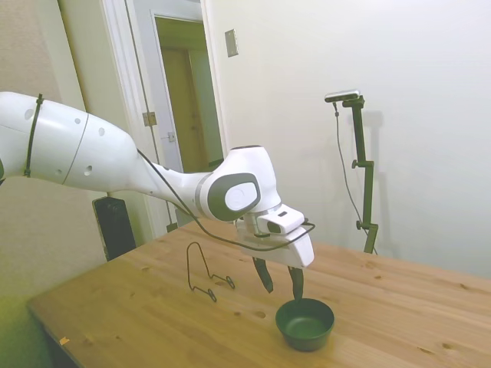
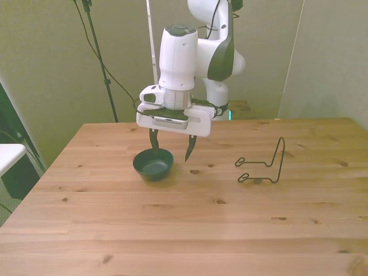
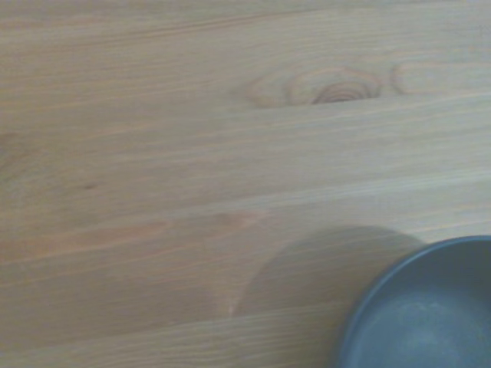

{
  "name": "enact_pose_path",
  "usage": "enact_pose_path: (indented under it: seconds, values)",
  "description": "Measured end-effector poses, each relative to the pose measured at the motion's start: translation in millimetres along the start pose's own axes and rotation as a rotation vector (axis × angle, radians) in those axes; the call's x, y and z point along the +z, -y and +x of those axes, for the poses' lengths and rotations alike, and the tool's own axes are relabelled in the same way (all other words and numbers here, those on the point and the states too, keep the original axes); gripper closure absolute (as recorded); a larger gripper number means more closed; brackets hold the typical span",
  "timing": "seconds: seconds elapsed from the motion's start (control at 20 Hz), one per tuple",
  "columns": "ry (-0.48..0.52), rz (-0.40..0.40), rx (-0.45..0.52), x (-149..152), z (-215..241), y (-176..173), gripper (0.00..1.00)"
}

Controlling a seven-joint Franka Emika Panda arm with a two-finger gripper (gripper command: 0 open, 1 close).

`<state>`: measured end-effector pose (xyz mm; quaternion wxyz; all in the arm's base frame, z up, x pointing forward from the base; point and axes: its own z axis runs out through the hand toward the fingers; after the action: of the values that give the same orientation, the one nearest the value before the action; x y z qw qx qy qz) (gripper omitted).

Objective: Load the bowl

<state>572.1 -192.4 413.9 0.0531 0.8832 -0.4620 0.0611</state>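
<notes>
- Toward the middle of the bench (image 2: 172, 230), a bit nearer its far edge, sits the bowl (image 2: 153, 165): small, dark green, upright on its narrow base, nothing in it as far as I can see.
- My gripper (image 2: 171, 149) hangs right above it, fingers pointing down and spread wide, holding nothing.
- It isn't centred on the bowl. From the front, one finger sits at the bowl's far rim, the other comes down over bare wood on the front view's right of it.
- I read that offset as deliberate: one finger inside the rim, one outside, to pinch the wall. The bowl is about as wide as the opening, so straddling it whole looks marginal.
- Can't tell from the side view whether the finger at the rim is touching it or just above.
- Wrist view agrees: only an edge of the bowl shows in a corner, the rest is wood grain and a knot.
- Wire rack (image 2: 263, 167) stands well apart, on the front view's right, upright and bare. That's presumably where the bowl goes.
- Task not started in effect: bowl on the wood, rack unloaded.
</notes>
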Motion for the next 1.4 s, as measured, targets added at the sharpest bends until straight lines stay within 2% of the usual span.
enact_pose_path:
  seconds: [0.45, 0.8, 0.85, 1.4]
  values:
    - [0.014, -0.045, 0.002, 40.9, -2.6, 7.8, 0.00]
    - [0.018, -0.051, -0.004, 46.8, -10.2, 17.7, 0.00]
    - [0.017, -0.053, -0.006, 47.0, -11.6, 19.3, 1.00]
    - [0.027, -0.127, 0.012, 50.1, -11.2, 12.4, 1.00]
